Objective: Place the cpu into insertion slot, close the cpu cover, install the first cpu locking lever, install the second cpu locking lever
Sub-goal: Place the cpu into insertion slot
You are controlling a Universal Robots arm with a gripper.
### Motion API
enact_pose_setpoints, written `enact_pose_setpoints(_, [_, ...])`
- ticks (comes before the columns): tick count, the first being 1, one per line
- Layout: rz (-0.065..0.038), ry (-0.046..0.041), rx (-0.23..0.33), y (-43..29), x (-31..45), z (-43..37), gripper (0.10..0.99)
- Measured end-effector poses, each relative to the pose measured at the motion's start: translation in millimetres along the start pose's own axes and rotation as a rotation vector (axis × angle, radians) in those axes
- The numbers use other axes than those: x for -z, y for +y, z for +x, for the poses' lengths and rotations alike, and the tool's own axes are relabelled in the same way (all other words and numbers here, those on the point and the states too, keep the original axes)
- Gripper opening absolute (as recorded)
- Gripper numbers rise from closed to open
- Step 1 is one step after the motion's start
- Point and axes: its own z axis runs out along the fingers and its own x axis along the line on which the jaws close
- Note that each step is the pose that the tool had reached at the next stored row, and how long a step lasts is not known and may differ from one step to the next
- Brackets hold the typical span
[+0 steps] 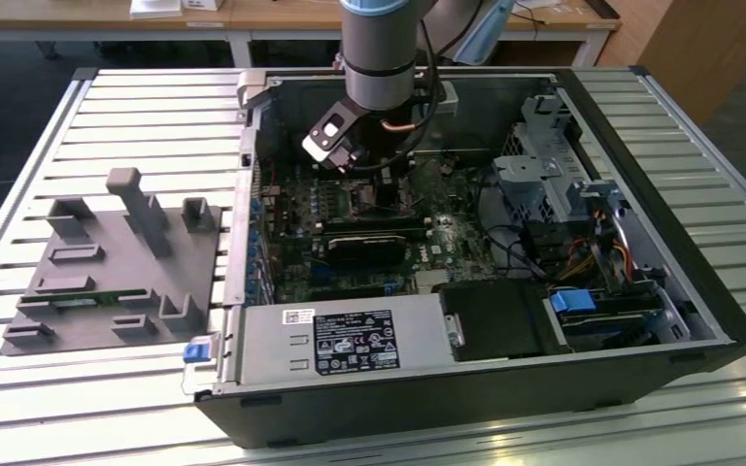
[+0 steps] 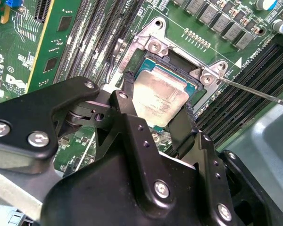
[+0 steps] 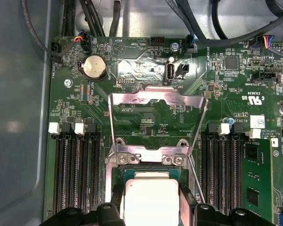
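The cpu: where is it in the second wrist view? asks the desk.

Over the insertion slot, silver top up, the photographer replies. The tool sets its black fingers against two opposite edges, so it reads as clamped on the chip. A locking lever lies swung out across the memory slots.

And the first wrist view?

The cpu cover stands raised at one side of the socket, clear of the chip. The chip looks square with the rim. Whether it is fully seated, I cannot tell.

The exterior view?

The arm reaches down into the open computer case, which lies on the slatted worktop with a grey fixture beside it.

How is this step done well?

My judgement: keep the chip level and matched to the socket's corners. Move it vertically only, never slide it across the contacts, and grip lightly.
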Motion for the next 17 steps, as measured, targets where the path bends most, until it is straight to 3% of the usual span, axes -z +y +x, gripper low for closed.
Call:
enact_pose_setpoints(9, [0.000,0.0001,0.000,0.0,-0.1,0.0,0.541])
enact_pose_setpoints(11, [0.000,0.0000,0.000,0.0,-0.1,0.0,0.553])
enact_pose_setpoints(12, [0.000,0.0000,0.000,0.0,-0.1,0.0,0.612])
enact_pose_setpoints(17, [0.000,0.0000,0.000,0.0,-0.2,0.0,0.612])
